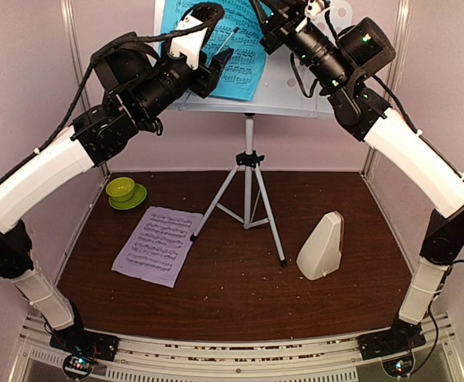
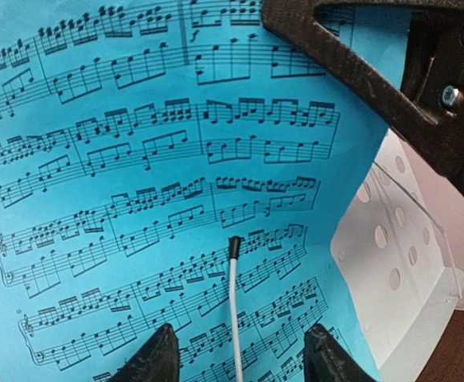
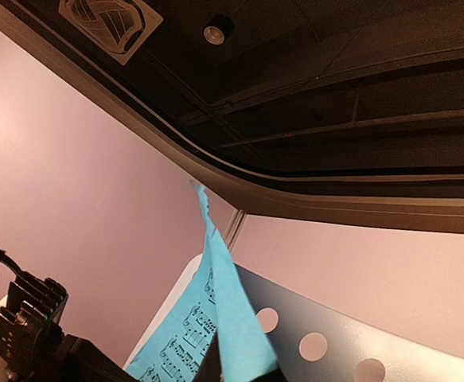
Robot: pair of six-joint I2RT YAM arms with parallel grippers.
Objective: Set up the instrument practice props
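Cyan sheet-music page [image 1: 247,62] rests on the desk of the white music stand [image 1: 289,99], top centre of the overhead view. Right hand [image 3: 235,370] is closed, pinching the page's upper part (paper runs down between its fingers). Left hand [image 2: 241,360] is open in front of the page's lower part, fingers either side of a thin wire page holder [image 2: 234,310], gripping nothing. Lilac page [image 1: 157,244] lies flat on the worktop [image 1: 239,298], left of the tripod [image 1: 249,171]; cream metronome [image 1: 321,247] stands upright at lower right.
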